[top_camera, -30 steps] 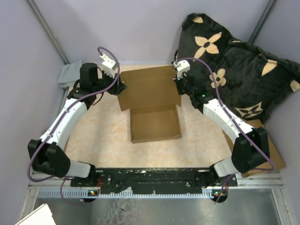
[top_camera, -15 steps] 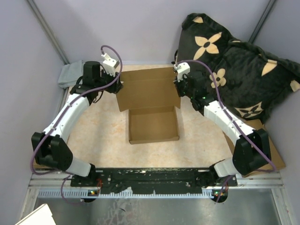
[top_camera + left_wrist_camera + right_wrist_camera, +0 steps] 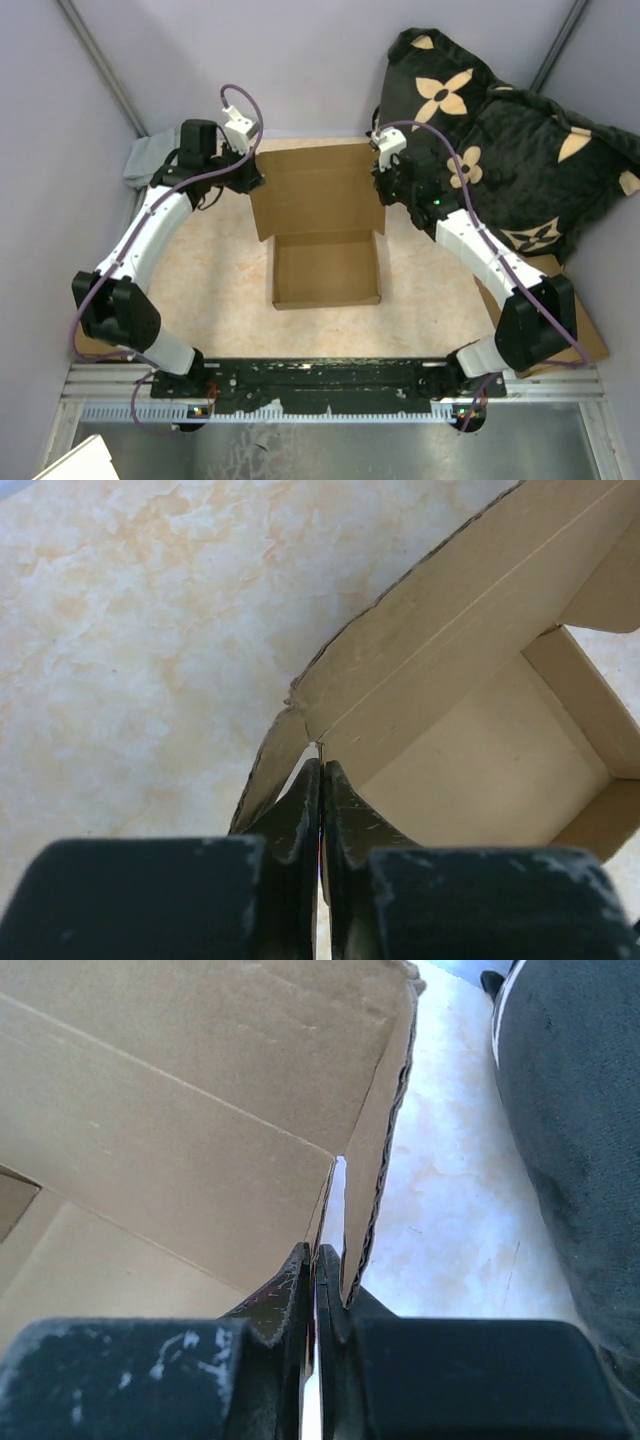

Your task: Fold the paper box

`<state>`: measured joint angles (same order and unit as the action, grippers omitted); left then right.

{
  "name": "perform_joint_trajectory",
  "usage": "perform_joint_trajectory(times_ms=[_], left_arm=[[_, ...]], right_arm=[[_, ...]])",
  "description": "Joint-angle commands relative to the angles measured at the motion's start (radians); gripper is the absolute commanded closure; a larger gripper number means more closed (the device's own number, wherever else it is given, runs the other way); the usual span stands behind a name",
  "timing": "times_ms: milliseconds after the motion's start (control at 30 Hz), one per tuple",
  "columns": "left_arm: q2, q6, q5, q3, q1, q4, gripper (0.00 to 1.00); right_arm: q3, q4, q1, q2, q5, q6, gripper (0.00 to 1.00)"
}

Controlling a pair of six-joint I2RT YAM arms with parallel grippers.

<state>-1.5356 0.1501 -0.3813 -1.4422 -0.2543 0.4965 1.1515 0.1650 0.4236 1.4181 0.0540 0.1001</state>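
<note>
while one paper box (image 3: 325,270) sits mid-tabletop toward the far edge, its long axis runs left-to-right, with the tray opening upward and empty and the lid raised at the far side. left gripper (image 3: 250,180) and right gripper (image 3: 382,187) each clamp one lid corner. one flowered cushion (image 3: 500,130) occupies the far right corner.

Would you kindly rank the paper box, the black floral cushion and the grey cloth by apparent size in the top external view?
1. black floral cushion, largest, even though the frame edge cuts it off
2. paper box
3. grey cloth, clearly smallest
</note>
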Motion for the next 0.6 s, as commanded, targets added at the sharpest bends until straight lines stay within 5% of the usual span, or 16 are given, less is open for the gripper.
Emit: perform_joint_trajectory(times_ms=[0,300,567], left_arm=[[-0.054,-0.042,-0.109,-0.082,-0.013,0.112,0.98],[-0.077,-0.061,-0.140,-0.088,-0.023,0.154,1.00],[-0.073,-0.066,-0.118,-0.075,-0.028,0.202,0.82]], right_arm=[[0.116,0.082,0.004,0.022,0.035,-0.077,0.95],[0.205,0.214,0.004,0.067,0.056,-0.121,0.89],[0.182,0.188,0.005,0.063,0.023,-0.160,0.96]])
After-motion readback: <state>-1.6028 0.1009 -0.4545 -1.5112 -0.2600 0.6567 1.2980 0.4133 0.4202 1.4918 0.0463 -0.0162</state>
